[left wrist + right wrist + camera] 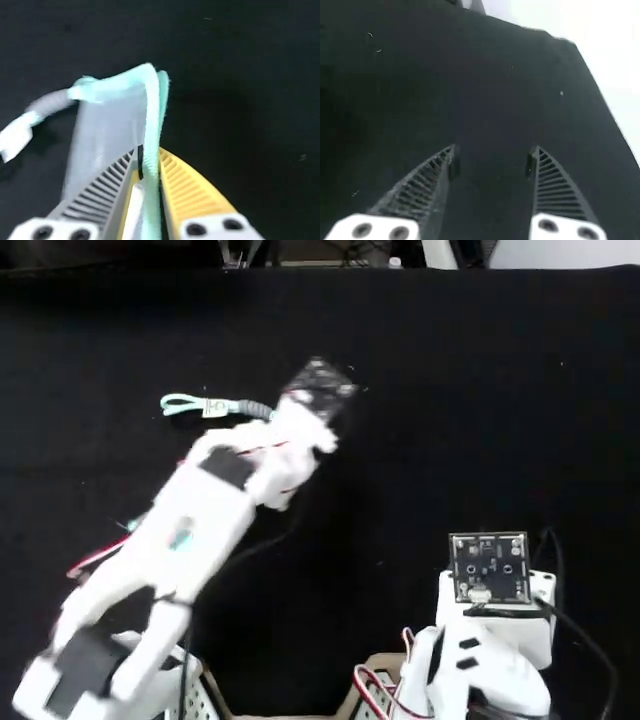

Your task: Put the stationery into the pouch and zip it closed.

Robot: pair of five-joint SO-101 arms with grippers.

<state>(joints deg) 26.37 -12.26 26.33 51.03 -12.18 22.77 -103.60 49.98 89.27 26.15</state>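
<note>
The left gripper [149, 167] pinches the mint-trimmed edge of the clear pouch [107, 125], whose long axis runs straight out beyond the fingertips. From its far corner a grey-and-mint strap [47, 102] trails sideways. The right gripper [490, 160] hangs spread, holding nothing.

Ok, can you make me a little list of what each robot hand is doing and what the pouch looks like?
left gripper: shut on the teal edge of the pouch
right gripper: open, nothing between its fingers, above the black table
pouch: see-through sides with teal trim
strap: teal loop with a white tag, lying on the table, joined to the pouch's corner
</note>
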